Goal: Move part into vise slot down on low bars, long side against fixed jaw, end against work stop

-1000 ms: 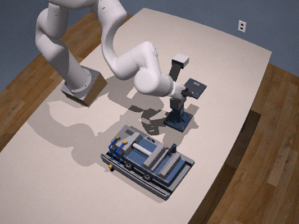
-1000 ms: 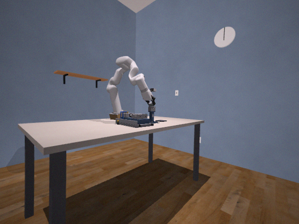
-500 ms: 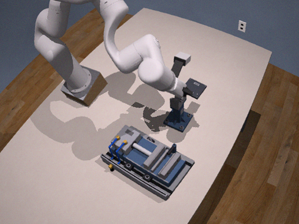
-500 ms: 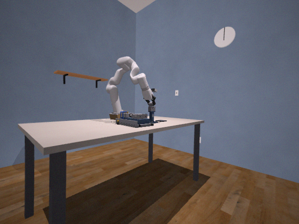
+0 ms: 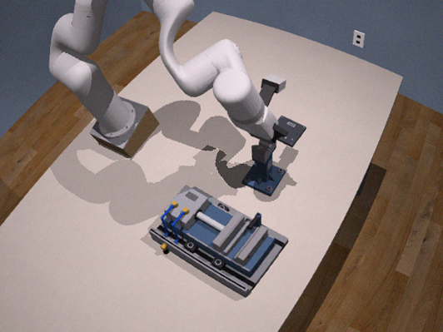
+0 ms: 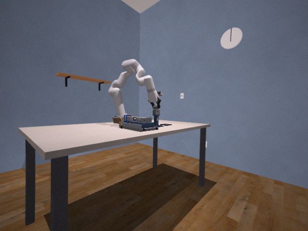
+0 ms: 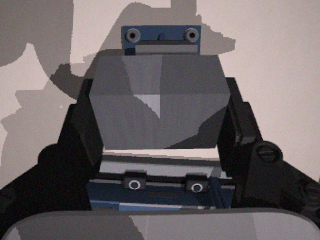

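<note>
- Top view: you see the gripper [image 5: 263, 145] clamped on the grey part [image 5: 261, 151], which hangs directly over the blue V-block [image 5: 264, 176]; whether the two touch cannot be told from here. The dark infeed plate [image 5: 294, 130] lies just beyond, flat on the table [image 5: 75, 256], with a small pale rectangle on it (a label perhaps, but nothing on it can be read). The vise [image 5: 221, 242] sits nearer the camera, its jaws apart with the two low bars showing between them, and yellow-tipped fittings [image 5: 172, 206] at the cylinder end.
- Exterior view: you see the arm [image 6: 147, 85] reaching down to the far end of the table, the gripper pinching the part [image 6: 156, 112] from above while the part stands on top of the V-block's post [image 6: 156, 121]. A round clock [image 6: 231, 38], a wooden shelf [image 6: 82, 78] and a wall socket [image 6: 182, 95] hang on the blue walls; none carries readable writing.
- Wrist view: you look straight down on the part [image 7: 156, 103], held between the two black fingers. The blue base of the V-block [image 7: 160, 39] shows above it and the vise below it, bolt heads visible. No brand mark or lettering appears anywhere.
</note>
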